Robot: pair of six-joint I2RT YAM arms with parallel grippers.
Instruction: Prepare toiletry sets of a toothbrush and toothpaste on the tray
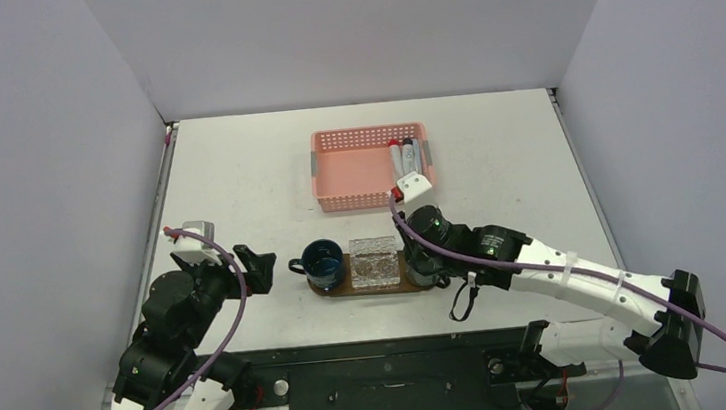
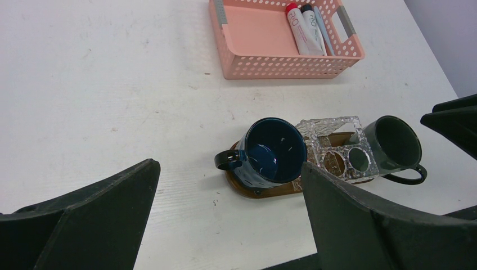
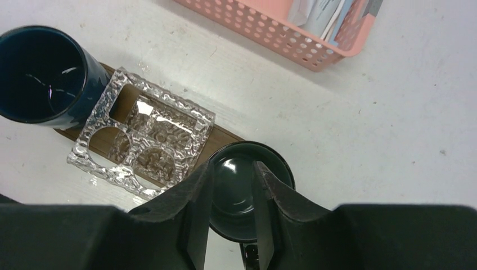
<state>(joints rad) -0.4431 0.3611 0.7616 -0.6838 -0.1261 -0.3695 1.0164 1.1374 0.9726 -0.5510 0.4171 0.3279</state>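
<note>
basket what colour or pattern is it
The basket is pink, its walls dotted with small round holes; left wrist view shows it best.

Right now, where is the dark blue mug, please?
Top view: the dark blue mug sits leftmost on the brown oval wooden tray, beside the clear square holder.

Our white table (image 1: 235, 167), walled on three sides.
We see a back wall (image 1: 352, 25) along the top of the frame, a left wall (image 1: 37, 196) and a right wall (image 1: 694, 133) down the sides, all plain grey, evenly lit.
</note>
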